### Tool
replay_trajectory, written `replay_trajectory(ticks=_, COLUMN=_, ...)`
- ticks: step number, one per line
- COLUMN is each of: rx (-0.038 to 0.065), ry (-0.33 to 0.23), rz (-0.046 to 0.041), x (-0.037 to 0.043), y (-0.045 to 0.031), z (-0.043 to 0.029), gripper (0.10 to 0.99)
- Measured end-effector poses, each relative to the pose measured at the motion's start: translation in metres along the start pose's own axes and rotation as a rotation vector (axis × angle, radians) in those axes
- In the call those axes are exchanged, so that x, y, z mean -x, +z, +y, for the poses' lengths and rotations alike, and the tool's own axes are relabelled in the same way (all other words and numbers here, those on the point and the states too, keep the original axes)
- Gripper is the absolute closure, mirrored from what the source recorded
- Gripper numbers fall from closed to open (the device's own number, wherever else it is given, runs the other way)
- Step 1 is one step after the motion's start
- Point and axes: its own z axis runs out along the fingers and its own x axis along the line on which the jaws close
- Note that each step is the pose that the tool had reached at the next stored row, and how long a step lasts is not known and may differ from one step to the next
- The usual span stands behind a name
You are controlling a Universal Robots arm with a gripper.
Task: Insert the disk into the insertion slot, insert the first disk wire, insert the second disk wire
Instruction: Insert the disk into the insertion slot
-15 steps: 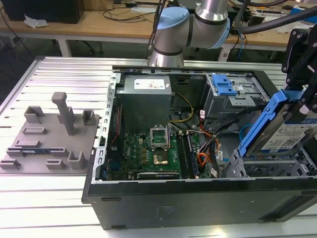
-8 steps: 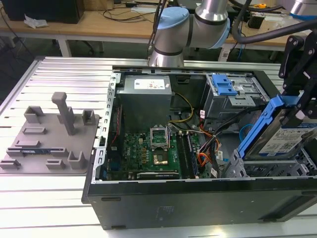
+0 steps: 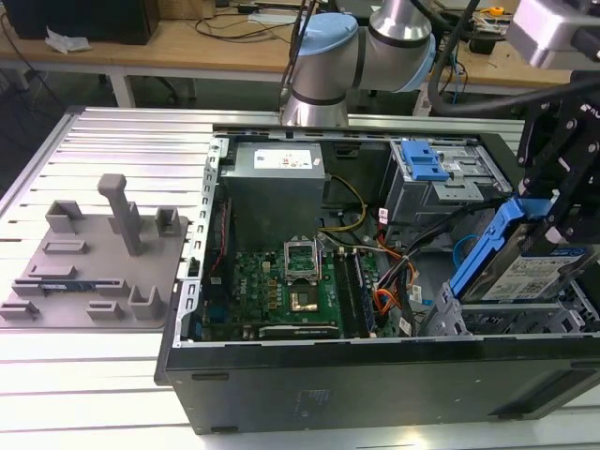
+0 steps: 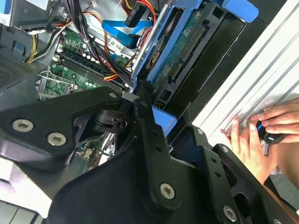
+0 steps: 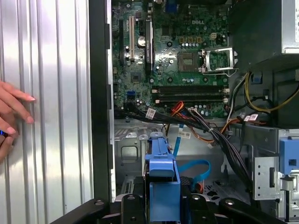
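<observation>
Exterior view: gripper (image 3: 551,208) is at the exterior view's right, over the open PC case (image 3: 375,375) on the slatted desk (image 3: 112,150). Fingers are closed on the blue carrier of the disk (image 3: 525,267). The disk is tilted, high end at the gripper, low end down toward the middle of the case. It hangs just above the insertion slot (image 3: 497,321), the low grey cage at the case's corner on the exterior view's right, and is not seated in it. The taller cage with the blue latch (image 3: 433,169) is beyond it. Motherboard (image 3: 291,281) is mid-case, with the power supply (image 3: 277,173) behind it. A grey fixture plate (image 3: 94,253) sits on the desk at the exterior view's left, apart from the case.

Second wrist view: fingers (image 4: 145,123) clamp the carrier's blue edge. The disk (image 4: 187,51) shows its circuit-board side and runs away from the gripper at an angle. A blue flat cable (image 4: 117,25) and coloured wires lie loose beside its long side. A person's hand (image 4: 261,135) rests on the desk beside the case, around a small dark object.

First wrist view: the disk (image 5: 162,163) is edge-on, carrier pinched between the fingers (image 5: 133,205). The blue flat cable (image 5: 196,165) is just beside it. The hand's fingertips (image 5: 11,112) are on the desk slats, outside the case wall.
</observation>
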Motion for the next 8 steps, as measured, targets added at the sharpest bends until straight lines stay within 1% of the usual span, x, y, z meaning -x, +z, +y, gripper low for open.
replay_trajectory(ticks=2, rx=0.000, ry=0.000, rz=0.0000, x=-0.0002, y=0.0046, z=0.0000, gripper=0.722)
replay_trajectory(ticks=3, rx=0.000, ry=0.000, rz=-0.0001, x=-0.0002, y=0.0082, z=0.0001, gripper=0.710)
replay_trajectory(ticks=6, rx=0.000, ry=0.000, rz=0.0000, x=-0.0003, y=0.0136, z=0.0001, gripper=0.529)
replay_trajectory(ticks=7, rx=0.000, ry=0.000, rz=0.0002, x=-0.0004, y=0.0136, z=0.0001, gripper=0.529)
replay_trajectory(ticks=8, rx=0.000, ry=0.000, rz=0.0001, x=-0.0004, y=0.0137, z=0.0001, gripper=0.463)
